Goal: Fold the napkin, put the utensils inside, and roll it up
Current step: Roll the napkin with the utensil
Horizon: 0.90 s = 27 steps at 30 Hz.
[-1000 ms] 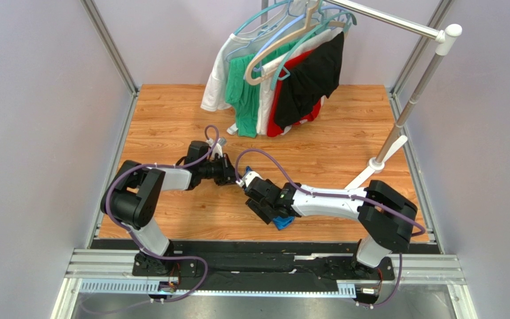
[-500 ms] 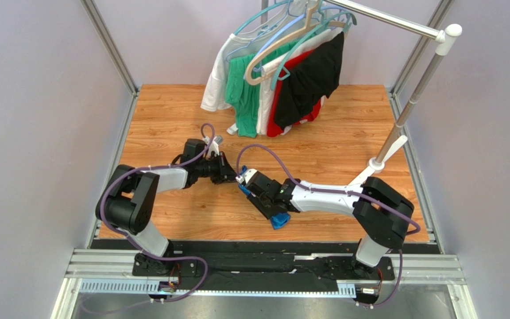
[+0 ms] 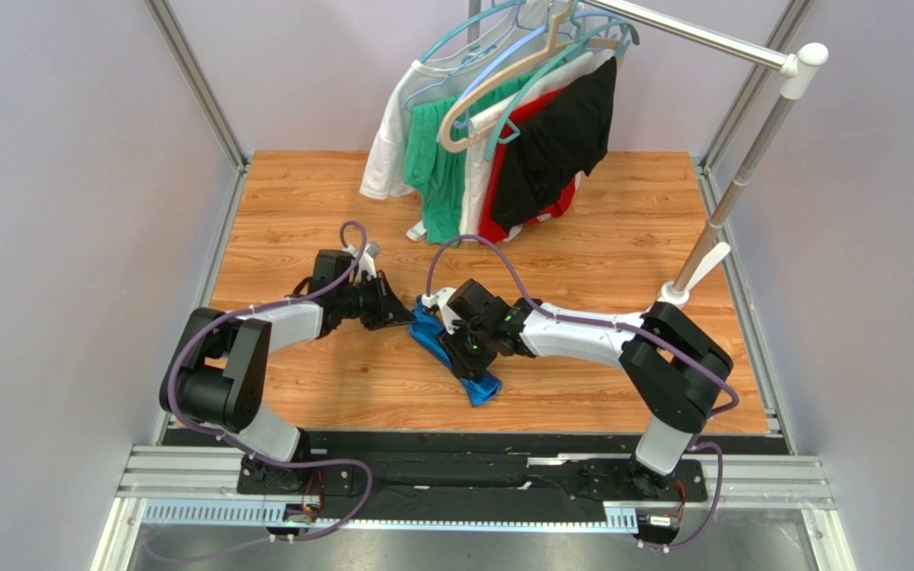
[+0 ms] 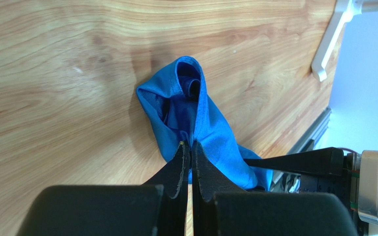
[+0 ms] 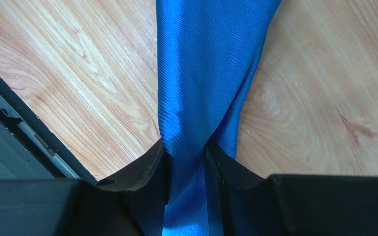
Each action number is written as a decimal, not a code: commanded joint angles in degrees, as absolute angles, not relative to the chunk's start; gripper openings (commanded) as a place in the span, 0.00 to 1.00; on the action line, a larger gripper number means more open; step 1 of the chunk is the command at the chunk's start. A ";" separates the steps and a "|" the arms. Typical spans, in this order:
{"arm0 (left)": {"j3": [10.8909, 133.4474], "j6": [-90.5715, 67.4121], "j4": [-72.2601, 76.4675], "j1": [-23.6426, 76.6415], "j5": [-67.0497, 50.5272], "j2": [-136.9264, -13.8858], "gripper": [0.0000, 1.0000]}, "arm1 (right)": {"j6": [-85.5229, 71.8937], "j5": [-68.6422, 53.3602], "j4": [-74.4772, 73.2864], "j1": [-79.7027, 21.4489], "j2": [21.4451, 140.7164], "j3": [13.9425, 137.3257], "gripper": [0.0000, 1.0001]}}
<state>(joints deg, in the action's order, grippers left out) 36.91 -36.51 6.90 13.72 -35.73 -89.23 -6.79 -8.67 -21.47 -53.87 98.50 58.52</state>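
Observation:
The napkin (image 3: 434, 342) is a bunched royal-blue cloth lying on the wooden table between my two grippers, with one end trailing toward the front (image 3: 481, 389). My left gripper (image 3: 401, 317) is shut with its tips pinching a fold of the napkin (image 4: 203, 125) at the cloth's left end (image 4: 188, 145). My right gripper (image 3: 459, 340) is partly closed around a gathered strand of the napkin (image 5: 210, 64), which fills the gap between its fingers (image 5: 185, 147). No utensils are in view.
A clothes rack (image 3: 738, 179) stands at the back right, its foot (image 3: 674, 293) on the table. Green, white, red and black garments (image 3: 510, 143) hang from it. A black rail (image 3: 474, 446) runs along the near edge.
The right gripper has swung left and partly closed around the napkin. The left gripper has drawn back to the left, still shut, and more of the blue cloth now shows between them.

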 commanded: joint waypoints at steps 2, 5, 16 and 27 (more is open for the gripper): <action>36.65 -34.37 4.92 12.48 -32.44 -85.96 0.00 | -5.27 -14.41 -18.72 -53.00 101.33 61.35 0.33; 36.39 -34.45 4.66 11.87 -31.12 -85.43 0.00 | -5.01 -15.73 -18.11 -52.47 102.21 61.87 0.33; 36.56 -34.10 3.86 9.14 -26.64 -84.55 0.00 | -2.64 -13.54 -18.02 -51.94 106.78 67.40 0.33; 37.44 -35.77 7.56 5.98 -26.28 -86.84 0.11 | -2.29 -15.29 -16.79 -51.59 113.82 74.26 0.33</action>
